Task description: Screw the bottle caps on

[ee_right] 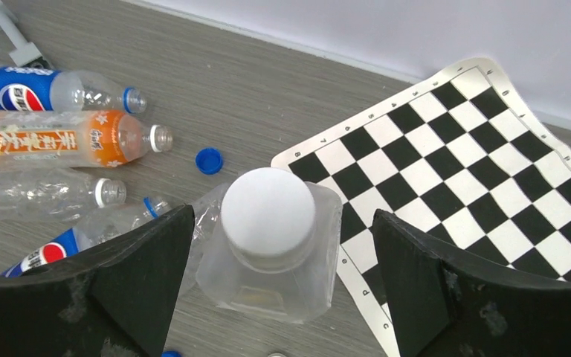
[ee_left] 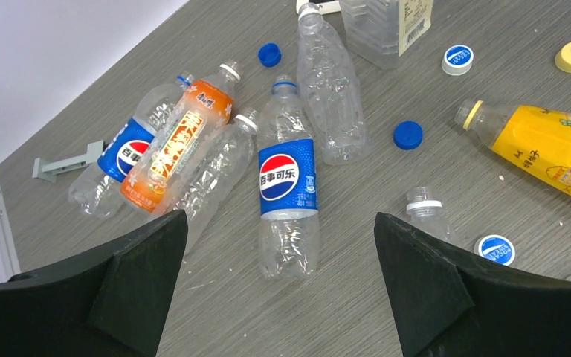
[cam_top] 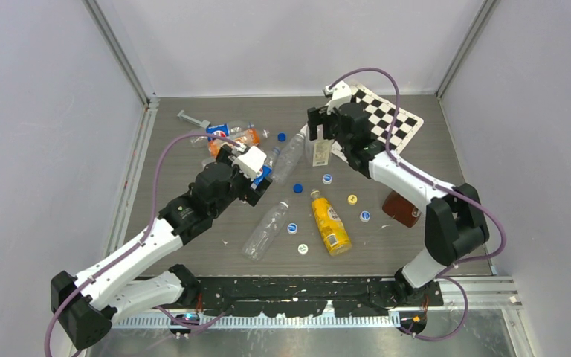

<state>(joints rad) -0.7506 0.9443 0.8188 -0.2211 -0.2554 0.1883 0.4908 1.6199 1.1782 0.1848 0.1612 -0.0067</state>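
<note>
— Where is the wide bottle [ee_right: 268, 286] found?

— It is seen standing upright just beside the checkered mat [ee_right: 446, 149]. A white cap [ee_right: 268, 208] is set on its neck. Whether that cap is turned tight cannot be told.

— How is the right gripper [ee_right: 281, 219] held?

— It is spread wide, with one finger on each side of the wide bottle. Nothing is gripped, and no touch is seen.

— And the left gripper [ee_left: 279, 219]?

— It is spread wide too and is held empty above a Pepsi bottle [ee_left: 288, 186].

— Where are the other bottles?

— A slim clear bottle [ee_left: 334, 89] is laid flat on the table [ee_left: 386, 186], near the wide one, and its neck is bare. A blue cap [ee_left: 408, 134] is seen just beside it. The bare neck of a second slim bottle [ee_left: 424, 208] is seen near one finger of the left gripper, with a blue-and-white cap [ee_left: 497, 249] just beside it.

— How will these things be felt?

— The bottles are probably light, thin and easily squashed, so only a soft squeeze is called for. Their smooth sides may be slippery. The wide bottle is best taken by its flat sides, low down. The caps are small and stiff, and are best pinched by the round edge so they can be turned.
</note>
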